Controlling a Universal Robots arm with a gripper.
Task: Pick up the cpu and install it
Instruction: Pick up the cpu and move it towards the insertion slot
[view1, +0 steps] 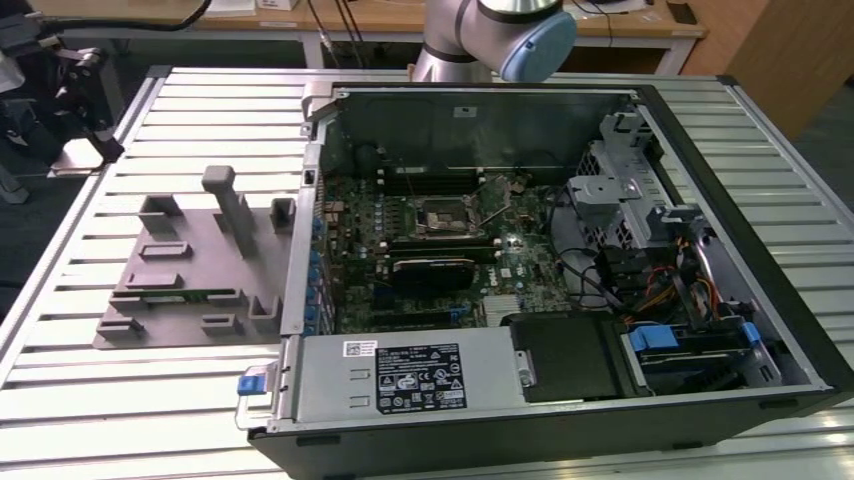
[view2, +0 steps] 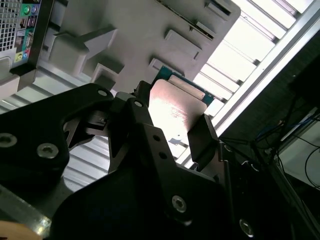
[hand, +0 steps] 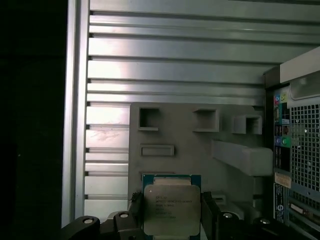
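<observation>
In the exterior view, the open computer case (view1: 561, 250) lies flat on the bench (view1: 107, 400), so its socket (view1: 441, 218) faces up for loading. The grey fixture tray (view1: 187, 270) sits beside it.

In the second wrist view, my jaws pinch the cpu (view2: 175, 107) by opposite edges, sparing its metal top.

In the first wrist view, it hangs over the tray's pockets, near the bench edge.

Open computer case (view1: 467, 125) centre-right on slatted table (view1: 134, 400); green motherboard (view1: 523, 262) inside. Grey fixture plate (view1: 187, 258) left. Robot arm (view1: 514, 30) top centre.
</observation>
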